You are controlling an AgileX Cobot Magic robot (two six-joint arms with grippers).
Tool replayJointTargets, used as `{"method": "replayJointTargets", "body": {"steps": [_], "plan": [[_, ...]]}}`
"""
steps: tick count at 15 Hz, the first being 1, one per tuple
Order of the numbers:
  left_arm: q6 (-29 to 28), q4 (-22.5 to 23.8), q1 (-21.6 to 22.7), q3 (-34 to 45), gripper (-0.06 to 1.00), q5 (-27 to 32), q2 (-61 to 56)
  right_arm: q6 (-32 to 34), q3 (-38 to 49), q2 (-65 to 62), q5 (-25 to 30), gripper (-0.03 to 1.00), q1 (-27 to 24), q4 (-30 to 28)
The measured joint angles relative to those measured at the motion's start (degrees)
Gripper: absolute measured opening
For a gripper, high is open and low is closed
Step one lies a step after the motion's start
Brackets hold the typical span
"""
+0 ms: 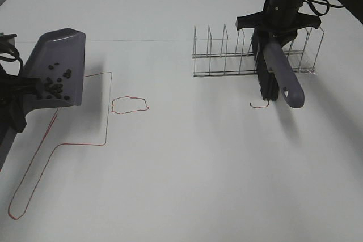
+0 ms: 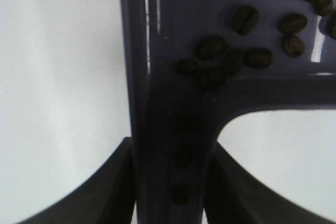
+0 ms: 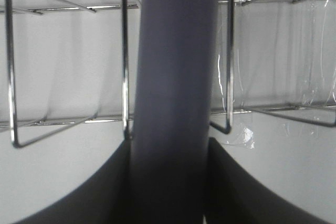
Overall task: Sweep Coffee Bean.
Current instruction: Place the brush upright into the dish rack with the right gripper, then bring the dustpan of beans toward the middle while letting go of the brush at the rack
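Note:
A grey-purple dustpan [image 1: 57, 66] is held at the far left, lifted and tilted, with several coffee beans [image 1: 55, 83] in its tray. My left gripper [image 1: 25, 89] is shut on the dustpan's handle [image 2: 173, 145]; beans [image 2: 231, 59] lie in the pan and a few along the handle groove. My right gripper [image 1: 272, 32] is shut on the brush's grey-purple handle [image 1: 283, 77], which runs down the middle of the right wrist view [image 3: 173, 103]. The brush's black bristles [image 1: 266, 86] are in a slot of the wire rack.
A chrome wire rack [image 1: 227, 55] stands at the back right, with the brush in one of its slots; it also shows in the right wrist view [image 3: 68, 66]. Red outlines are drawn on the white table: a dustpan shape [image 1: 57, 145], a small blob [image 1: 130, 105] and a mark [image 1: 258, 105].

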Motion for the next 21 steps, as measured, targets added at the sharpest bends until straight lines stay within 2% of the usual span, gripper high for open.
{"method": "replayJointTargets", "body": {"steps": [2,3,5,9,11,14,18,21], "plan": [[0.0,0.0,0.0,0.0,0.33,0.0,0.0,-0.52,0.0,-0.11,0.0,0.44,0.0,0.06],[0.0,0.0,0.0,0.0,0.33,0.0,0.0,-0.52,-0.06,-0.92,-0.34,0.65,0.0,0.06],[0.0,0.0,0.0,0.0,0.33,0.06,0.0,-0.52,-0.06,-2.86,-1.49,0.71,0.0,0.06],[0.0,0.0,0.0,0.0,0.33,1.55,0.0,-0.57,-0.06,-7.51,-0.74,0.73,0.0,-0.11],[0.0,0.0,0.0,0.0,0.33,1.55,0.0,-1.83,-0.06,-10.08,3.21,0.73,0.0,-0.17],[-0.52,-0.06,0.0,0.0,0.33,1.55,0.97,-3.44,-0.06,-12.32,6.02,0.73,0.0,-0.17],[-0.8,-1.49,0.0,0.0,0.33,1.15,4.7,-4.41,-0.06,-18.56,6.25,0.73,0.0,1.2],[-0.23,-1.6,0.0,0.0,0.33,0.0,6.76,-5.33,4.87,-25.61,6.02,0.73,0.0,4.07]]}}
